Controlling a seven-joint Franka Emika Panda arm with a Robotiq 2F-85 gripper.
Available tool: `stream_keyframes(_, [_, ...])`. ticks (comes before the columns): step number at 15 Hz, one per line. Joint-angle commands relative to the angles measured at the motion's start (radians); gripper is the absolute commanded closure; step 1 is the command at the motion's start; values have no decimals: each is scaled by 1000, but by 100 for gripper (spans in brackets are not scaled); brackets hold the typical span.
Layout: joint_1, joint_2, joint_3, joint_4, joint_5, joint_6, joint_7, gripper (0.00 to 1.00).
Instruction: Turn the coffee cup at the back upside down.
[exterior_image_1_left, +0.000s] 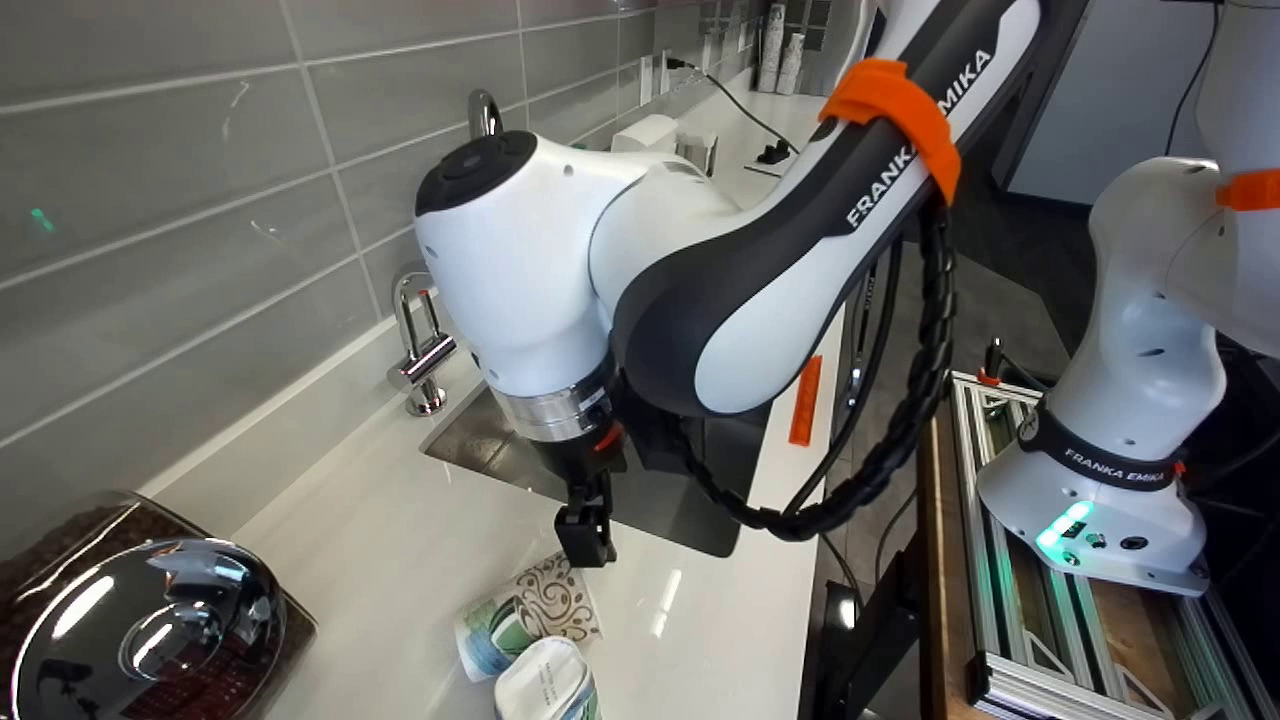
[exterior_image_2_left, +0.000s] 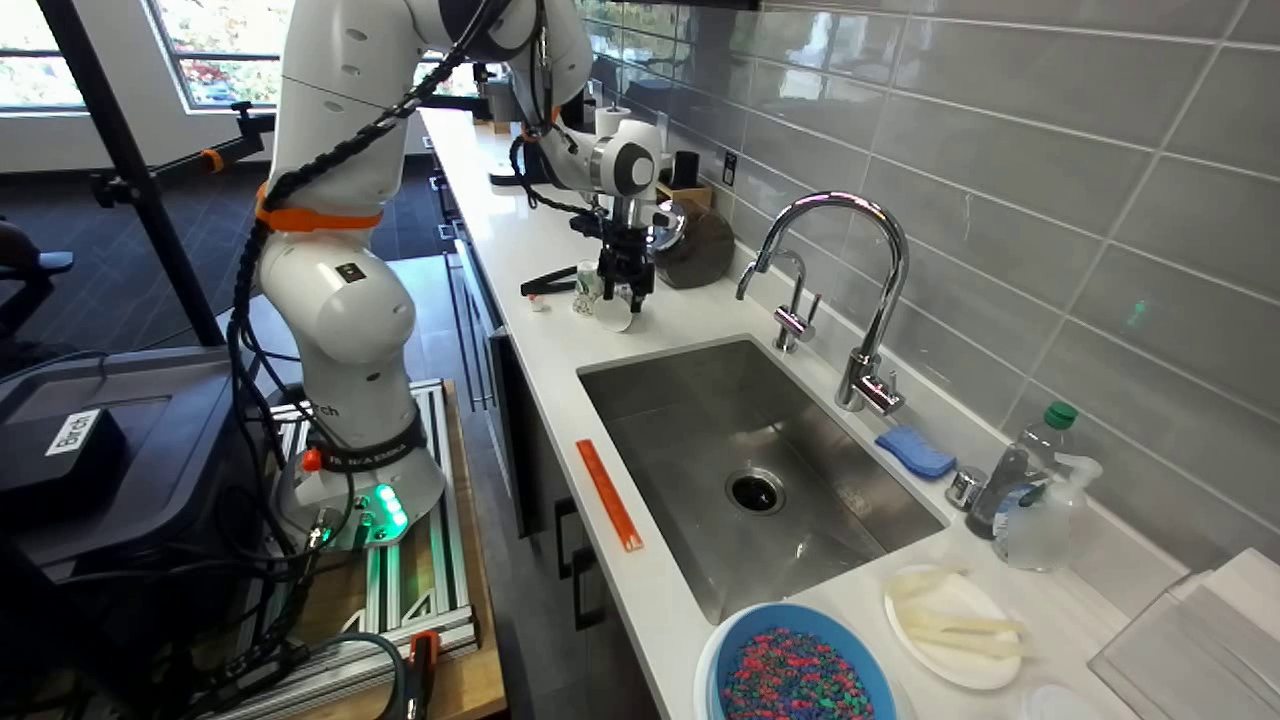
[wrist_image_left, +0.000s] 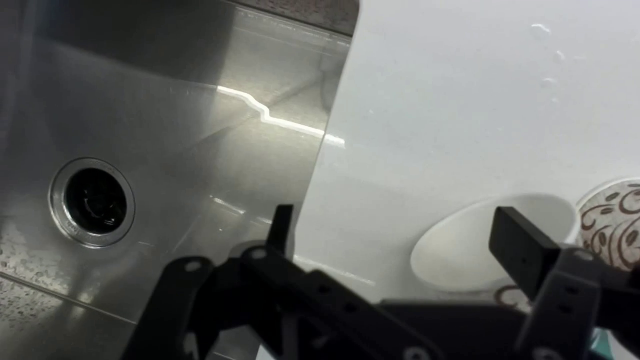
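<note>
The coffee cup, white with brown swirls and green-blue print, lies on its side on the white counter. Its open white mouth faces the sink in an exterior view and in the wrist view. A near-identical second cup stands bottom-up against it; it also shows in an exterior view and partly in the wrist view. My gripper is open and empty, pointing down at the mouth end. One finger overlaps the mouth; I cannot tell whether it touches. The gripper also shows in both exterior views.
The steel sink with its tall faucet lies beside the cups. A bean-filled jar with a chrome lid stands near the tiled wall. An orange strip lies on the front edge. A blue bowl stands beyond the sink.
</note>
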Motion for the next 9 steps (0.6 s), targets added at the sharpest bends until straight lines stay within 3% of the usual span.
stream_keyframes(1, [-17, -27, 12, -2, 5, -42, -34, 0])
stream_keyframes(9, [-44, -23, 27, 98, 9, -15, -165, 0])
